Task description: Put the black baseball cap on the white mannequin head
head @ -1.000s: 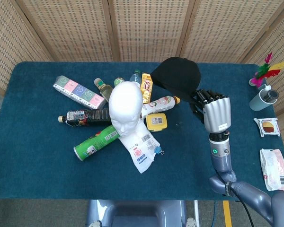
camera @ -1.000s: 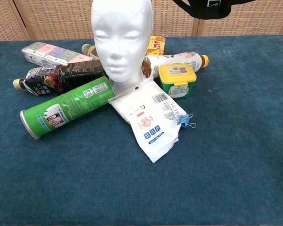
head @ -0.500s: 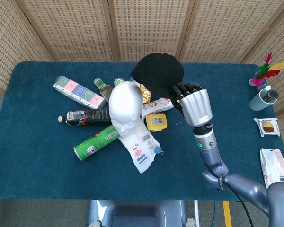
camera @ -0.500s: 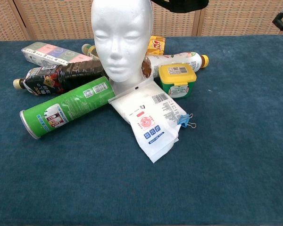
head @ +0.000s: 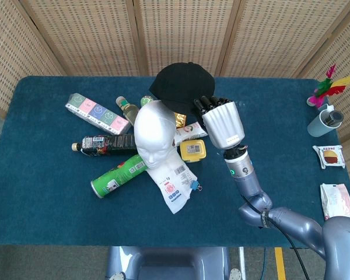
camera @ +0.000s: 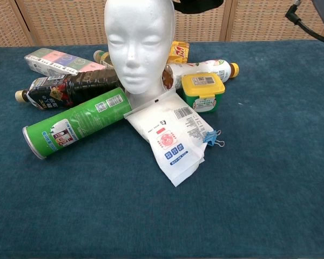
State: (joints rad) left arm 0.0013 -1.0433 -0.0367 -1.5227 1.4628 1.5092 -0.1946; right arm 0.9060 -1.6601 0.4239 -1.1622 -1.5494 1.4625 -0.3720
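Note:
The white mannequin head (head: 153, 133) stands upright near the table's middle, facing the robot; the chest view shows its face (camera: 139, 44). My right hand (head: 220, 121) holds the black baseball cap (head: 181, 86) in the air, just behind and to the right of the head's crown. In the chest view only the cap's lower edge (camera: 198, 6) shows at the top, beside the head. The cap does not sit on the head. A bit of my left hand shows at the left edge of the head view.
Around the head's base lie a green can (head: 118, 174), a dark bottle (head: 105, 143), a white pouch (head: 174, 182), a yellow box (head: 193, 149) and a pastel packet (head: 97, 113). At the right edge are a cup (head: 326, 121), a feather toy (head: 329, 86) and two snack packs (head: 337, 204).
My right hand has carried the cap leftward, from the table's right-centre to just beside the mannequin head's crown. Nothing on the table moved.

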